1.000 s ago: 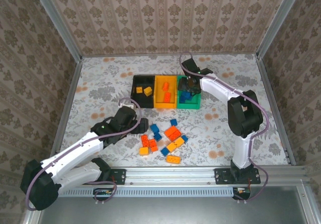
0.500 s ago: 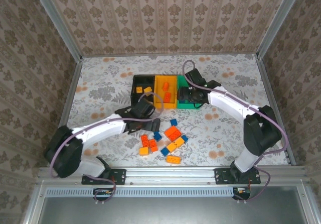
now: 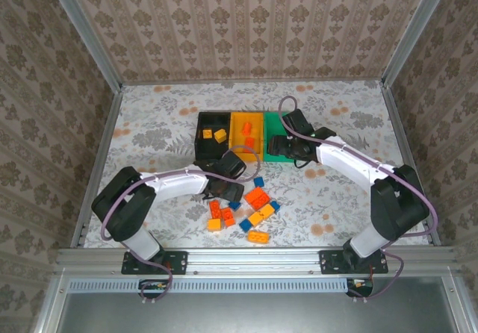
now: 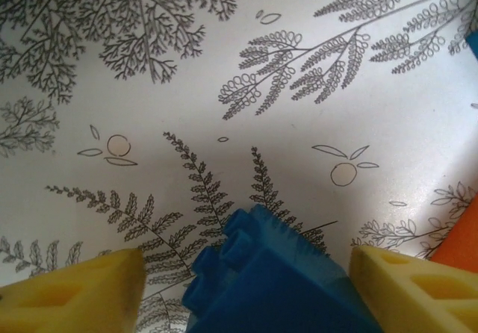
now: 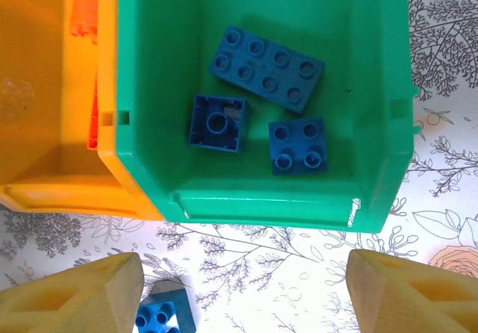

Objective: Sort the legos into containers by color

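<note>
Legos [image 3: 254, 212] lie scattered lower centre in the top view; left gripper [image 4: 246, 292] straddles a blue brick [image 4: 272, 273], jaws parted. Right gripper [image 5: 245, 288] hangs wide open, empty, over the near edge of the green bin [image 5: 157, 64] holding three blue bricks [image 5: 267, 68].

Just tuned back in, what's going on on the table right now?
The left gripper is open, its fingers straddling a blue brick on the table beside the loose pile, which is not yet sorted. The right gripper hangs open over the near edge of the green bin, which holds three blue bricks.
</note>
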Controlling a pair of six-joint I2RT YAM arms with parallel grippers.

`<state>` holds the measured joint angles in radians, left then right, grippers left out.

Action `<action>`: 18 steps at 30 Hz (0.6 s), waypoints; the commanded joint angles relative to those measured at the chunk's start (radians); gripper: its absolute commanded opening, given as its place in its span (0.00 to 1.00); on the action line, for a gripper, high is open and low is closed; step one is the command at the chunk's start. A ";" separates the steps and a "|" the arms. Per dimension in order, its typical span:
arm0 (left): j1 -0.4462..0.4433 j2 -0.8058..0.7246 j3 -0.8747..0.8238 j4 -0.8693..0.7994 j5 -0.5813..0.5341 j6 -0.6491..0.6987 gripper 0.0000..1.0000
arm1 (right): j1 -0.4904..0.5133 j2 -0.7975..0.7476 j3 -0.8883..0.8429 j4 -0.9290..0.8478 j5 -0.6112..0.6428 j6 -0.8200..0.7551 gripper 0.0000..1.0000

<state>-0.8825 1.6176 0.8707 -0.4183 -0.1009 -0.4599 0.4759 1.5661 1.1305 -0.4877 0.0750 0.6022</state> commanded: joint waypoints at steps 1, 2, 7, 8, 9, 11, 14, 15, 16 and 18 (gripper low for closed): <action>-0.014 0.002 0.016 -0.005 -0.004 0.012 0.65 | -0.009 -0.038 -0.010 0.013 0.026 0.007 0.74; -0.014 -0.001 0.013 -0.005 -0.005 0.010 0.61 | -0.013 -0.040 -0.009 0.012 0.027 0.007 0.74; -0.015 -0.018 0.009 -0.014 -0.016 0.007 0.47 | -0.022 -0.043 -0.011 0.011 0.028 0.014 0.74; -0.016 -0.025 0.012 -0.020 -0.017 0.007 0.45 | -0.023 -0.046 -0.012 0.009 0.028 0.015 0.74; -0.015 -0.035 0.020 -0.027 -0.020 0.010 0.44 | -0.024 -0.050 -0.015 0.008 0.029 0.016 0.74; -0.017 -0.061 0.046 -0.043 -0.022 0.018 0.43 | -0.027 -0.064 -0.026 0.008 0.033 0.022 0.74; -0.021 -0.092 0.134 -0.065 -0.018 0.045 0.43 | -0.035 -0.104 -0.064 0.008 0.040 0.036 0.74; -0.024 -0.092 0.174 -0.065 -0.014 0.057 0.43 | -0.038 -0.122 -0.083 0.009 0.042 0.041 0.74; -0.023 -0.085 0.211 -0.064 -0.008 0.068 0.43 | -0.042 -0.140 -0.101 0.009 0.044 0.047 0.74; -0.023 -0.043 0.311 -0.054 -0.003 0.096 0.43 | -0.053 -0.183 -0.146 0.008 0.056 0.061 0.74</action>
<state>-0.8982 1.5738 1.0592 -0.4866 -0.1036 -0.4217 0.4381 1.4483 1.0317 -0.4706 0.0967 0.6304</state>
